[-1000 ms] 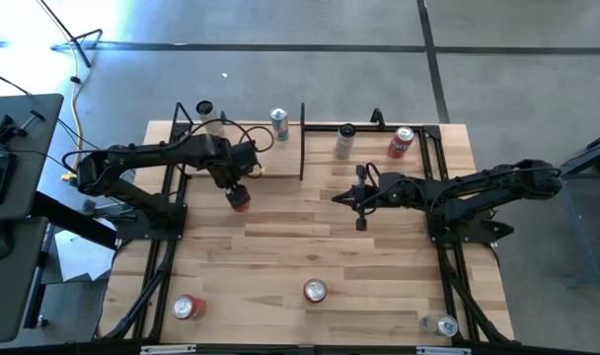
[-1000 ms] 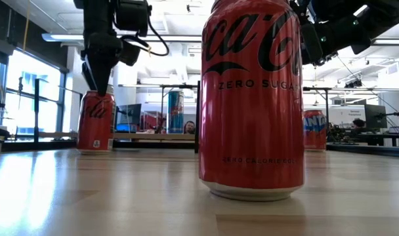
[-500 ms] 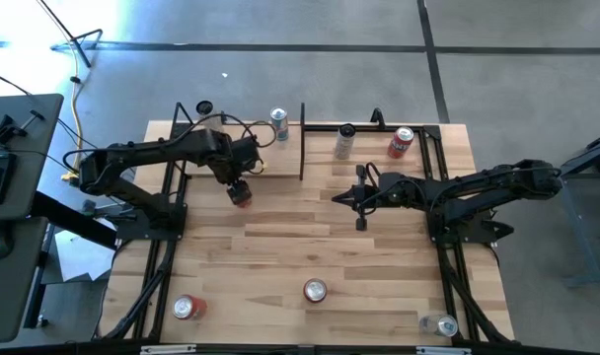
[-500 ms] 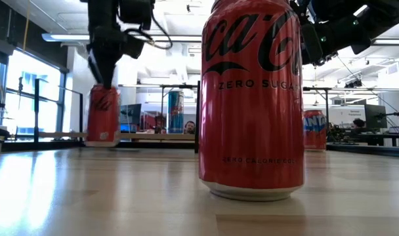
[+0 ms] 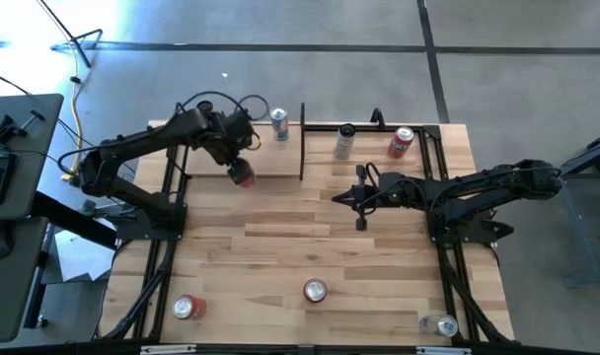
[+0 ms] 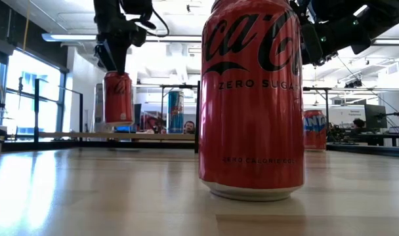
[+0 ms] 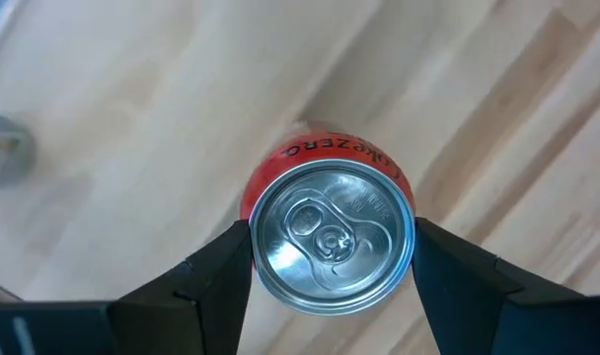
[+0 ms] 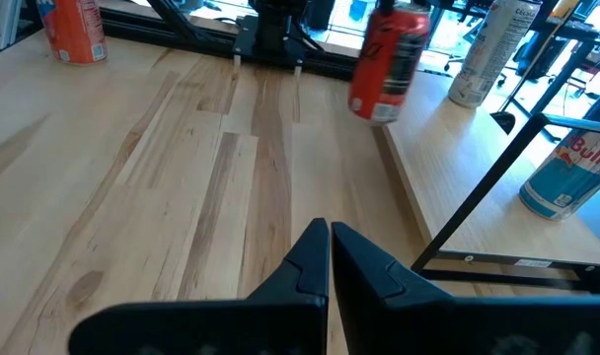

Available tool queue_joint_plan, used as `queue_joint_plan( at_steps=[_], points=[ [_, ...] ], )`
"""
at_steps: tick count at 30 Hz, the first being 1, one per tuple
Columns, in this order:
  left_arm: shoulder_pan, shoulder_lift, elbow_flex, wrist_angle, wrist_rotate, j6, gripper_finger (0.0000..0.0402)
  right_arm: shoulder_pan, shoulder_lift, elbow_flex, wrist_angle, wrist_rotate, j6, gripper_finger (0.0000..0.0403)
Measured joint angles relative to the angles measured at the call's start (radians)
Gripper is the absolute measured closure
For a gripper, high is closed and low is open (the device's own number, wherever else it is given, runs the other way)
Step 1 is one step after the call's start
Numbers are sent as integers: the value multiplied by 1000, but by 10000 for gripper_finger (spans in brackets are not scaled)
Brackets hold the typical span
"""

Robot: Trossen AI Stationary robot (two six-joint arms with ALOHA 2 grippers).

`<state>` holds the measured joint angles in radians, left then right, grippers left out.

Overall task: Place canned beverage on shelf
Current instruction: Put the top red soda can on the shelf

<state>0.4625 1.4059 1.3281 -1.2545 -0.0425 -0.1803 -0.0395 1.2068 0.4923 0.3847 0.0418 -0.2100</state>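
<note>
A red Coke Zero can (image 5: 243,177) hangs in my left gripper (image 5: 240,166) at the near edge of the pale-wood shelf (image 5: 272,161). It shows lifted above the table in the low view (image 6: 118,98) and top-on in the left wrist view (image 7: 332,233). A blue and silver can (image 5: 279,124) stands on the shelf's far side. My right gripper (image 8: 330,239) is shut and empty, hovering over the table's middle right (image 5: 337,197). My left gripper pinches the can's top end (image 7: 253,247) between its two fingers (image 7: 213,278), one on each side of the rim. The fingers come from above, pointing down. The can hangs upright below them, clear of the table.
A Coke Zero can (image 5: 315,290) stands near the front edge and fills the low view (image 6: 252,98). A red can (image 5: 188,308) and a clear one (image 5: 440,323) sit at the front corners. A silver can (image 5: 345,141) and a red can (image 5: 400,142) stand far right.
My left gripper, shut on the red can, has risen and gone toward the table's far edge, up to the shelf's near edge. The can stood on the table a second ago; now it hangs upright, lifted clear.
</note>
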Motion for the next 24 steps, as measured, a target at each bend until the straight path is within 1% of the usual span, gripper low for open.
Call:
queue_joint_plan(
  at_steps=[5, 8, 11, 15, 24],
  points=[
    [80, 3, 27, 34, 2, 42, 177, 0, 0, 0, 0, 0, 0, 402],
    [119, 35, 67, 49, 4, 73, 177, 0, 0, 0, 0, 0, 0, 402],
    [146, 89, 127, 48, 3, 101, 177, 0, 0, 0, 0, 0, 0, 402],
    [182, 182, 211, 42, 5, 101, 177, 0, 0, 0, 0, 0, 2, 402],
    [242, 381, 370, 18, 5, 10, 177, 0, 0, 0, -11, 0, 0, 402]
  ],
)
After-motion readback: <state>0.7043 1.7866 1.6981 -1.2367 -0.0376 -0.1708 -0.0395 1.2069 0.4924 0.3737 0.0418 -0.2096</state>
